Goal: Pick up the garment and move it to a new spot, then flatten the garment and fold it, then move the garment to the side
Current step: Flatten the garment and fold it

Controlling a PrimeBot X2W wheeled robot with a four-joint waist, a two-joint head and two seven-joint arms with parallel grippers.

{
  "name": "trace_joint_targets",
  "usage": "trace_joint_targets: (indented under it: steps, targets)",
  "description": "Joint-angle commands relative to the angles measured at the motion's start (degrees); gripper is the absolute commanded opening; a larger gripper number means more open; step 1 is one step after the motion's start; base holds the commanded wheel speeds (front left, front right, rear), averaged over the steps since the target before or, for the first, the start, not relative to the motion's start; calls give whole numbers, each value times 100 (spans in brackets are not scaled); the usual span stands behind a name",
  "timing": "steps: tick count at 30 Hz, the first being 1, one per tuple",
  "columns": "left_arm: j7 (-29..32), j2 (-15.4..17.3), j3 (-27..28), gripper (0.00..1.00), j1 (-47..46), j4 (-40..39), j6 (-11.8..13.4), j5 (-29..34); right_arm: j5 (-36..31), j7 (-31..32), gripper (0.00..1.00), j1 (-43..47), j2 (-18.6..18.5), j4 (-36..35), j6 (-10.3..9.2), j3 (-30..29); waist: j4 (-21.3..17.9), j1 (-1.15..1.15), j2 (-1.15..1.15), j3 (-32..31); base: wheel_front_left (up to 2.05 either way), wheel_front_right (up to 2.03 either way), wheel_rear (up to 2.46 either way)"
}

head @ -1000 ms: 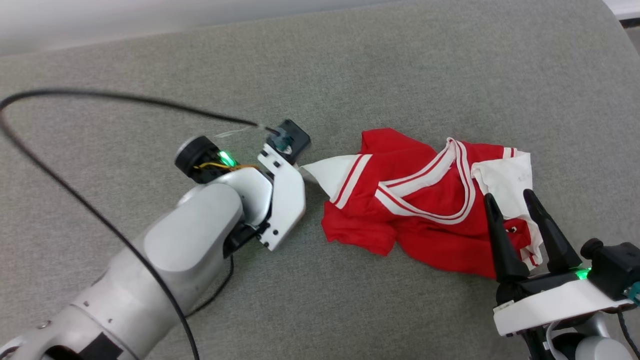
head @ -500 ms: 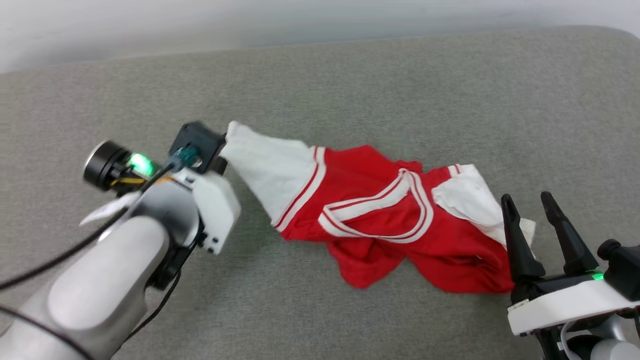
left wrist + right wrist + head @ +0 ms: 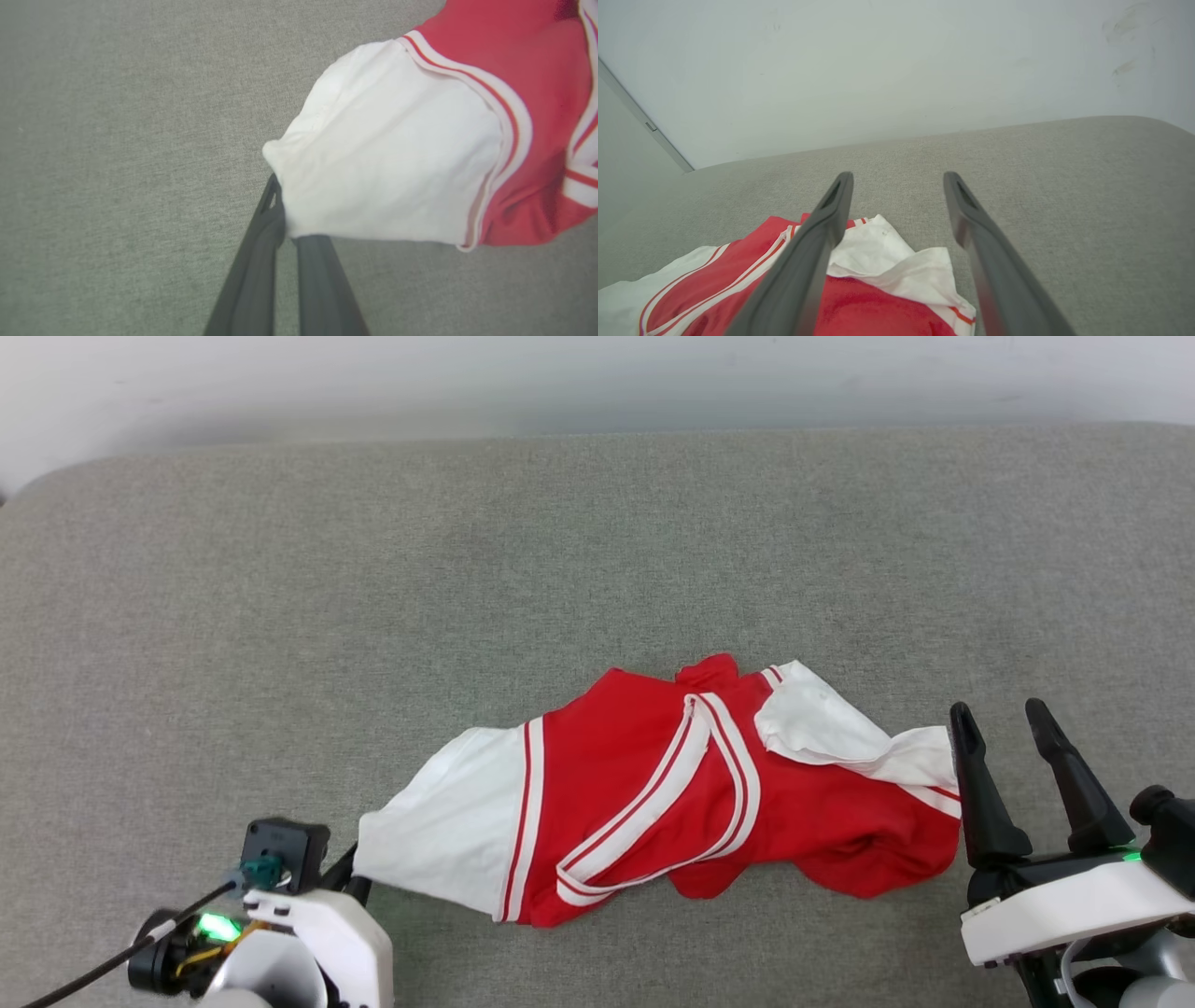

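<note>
Grip check: my left end effector (image 3: 287,226) clamps the white sleeve (image 3: 387,149) of the red jersey (image 3: 644,784), to drag it, I judge; right end effector (image 3: 999,714) stands wide, empty.

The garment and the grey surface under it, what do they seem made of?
The garment is probably soft knit cloth, matte red and white: it creases and drapes limply. The grey surface looks like matte woven upholstery fabric, finely flecked.

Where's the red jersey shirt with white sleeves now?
Head view, low centre: the shirt lies on the grey fabric cushion, between the left gripper pinching its sleeve and the right gripper.
</note>
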Motion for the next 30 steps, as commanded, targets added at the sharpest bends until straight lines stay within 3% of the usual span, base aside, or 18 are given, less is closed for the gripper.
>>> trace_joint_targets:
  steps: [1,6,7,8,9,23,30]
  targets:
    - [-77,-35,62,0,86,82,9,-70,-33,10,100,24,0,-32,-2,-9,7,0,0,-13,0,0,0]
    - [-315,-312,64,0,268,487,-200,-328,-54,78,100,61,0,-88,-2,-59,26,0,0,-64,0,0,0]
    - [-364,-358,74,15,250,547,-246,-364,-57,85,100,75,1,-102,-2,-73,33,0,0,-78,0,0,0]
    - [-411,-409,95,73,216,588,-268,-379,-57,100,100,95,1,-108,-2,-92,43,0,0,-100,0,0,0]
    - [-468,-416,110,100,174,623,-274,-351,-60,105,100,119,0,-119,-2,-109,52,0,0,-123,0,0,0]
    - [-1871,-574,673,100,-39,119,121,144,22,310,100,360,1,-188,-2,-507,165,0,0,-381,0,0,0]
    - [-2071,-777,910,100,-1,-397,155,516,-23,1109,100,332,1,73,-2,-617,252,0,0,-378,0,0,0]
